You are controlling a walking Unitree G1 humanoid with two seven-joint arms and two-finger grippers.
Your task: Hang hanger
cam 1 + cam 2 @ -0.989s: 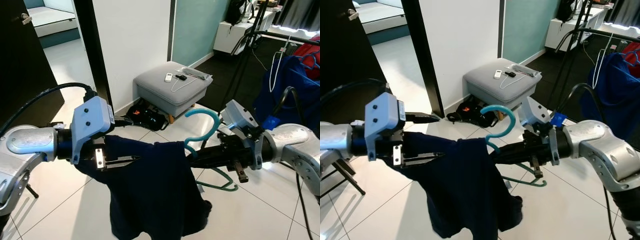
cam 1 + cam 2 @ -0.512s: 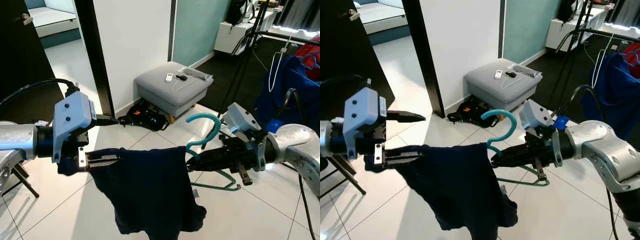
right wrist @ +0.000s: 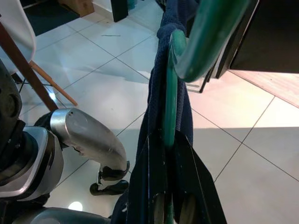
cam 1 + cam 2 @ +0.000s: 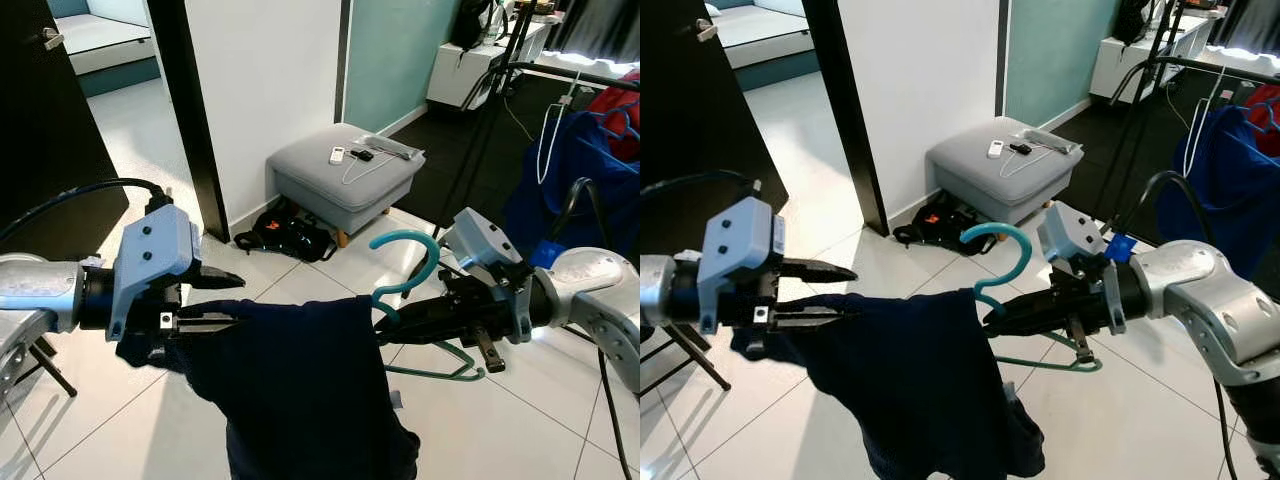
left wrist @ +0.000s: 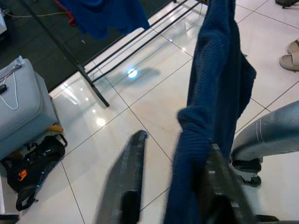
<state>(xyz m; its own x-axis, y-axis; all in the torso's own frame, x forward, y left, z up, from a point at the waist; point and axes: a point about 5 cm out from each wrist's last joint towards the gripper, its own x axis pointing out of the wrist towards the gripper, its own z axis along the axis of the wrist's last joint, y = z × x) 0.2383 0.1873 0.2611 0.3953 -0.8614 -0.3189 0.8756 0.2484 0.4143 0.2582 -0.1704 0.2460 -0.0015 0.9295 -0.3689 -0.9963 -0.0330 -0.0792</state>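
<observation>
The teal hanger [image 4: 405, 290] sits in front of me at chest height, its hook curling upward and its lower bar trailing toward the floor, with a dark navy garment [image 4: 300, 390] draped over one shoulder of it and hanging down in loose folds. My right gripper [image 4: 400, 320] has its jaws clenched on the hanger just below the hook; the right wrist view shows the green stem pinched between the two black fingers [image 3: 191, 186]. My left gripper [image 4: 215, 300] is at the garment's far edge, jaws parted, the lower finger against the cloth and the upper one free above it. I judge I am still dressing the hanger, spreading the garment so it sits evenly, and the hanging itself is not yet done. The drying rack [image 4: 560, 75] stands well apart on my right, with a blue cloth [image 4: 570, 170] already on it. Next I would need to settle the cloth, turn right, and lift the hook over the rail.
</observation>
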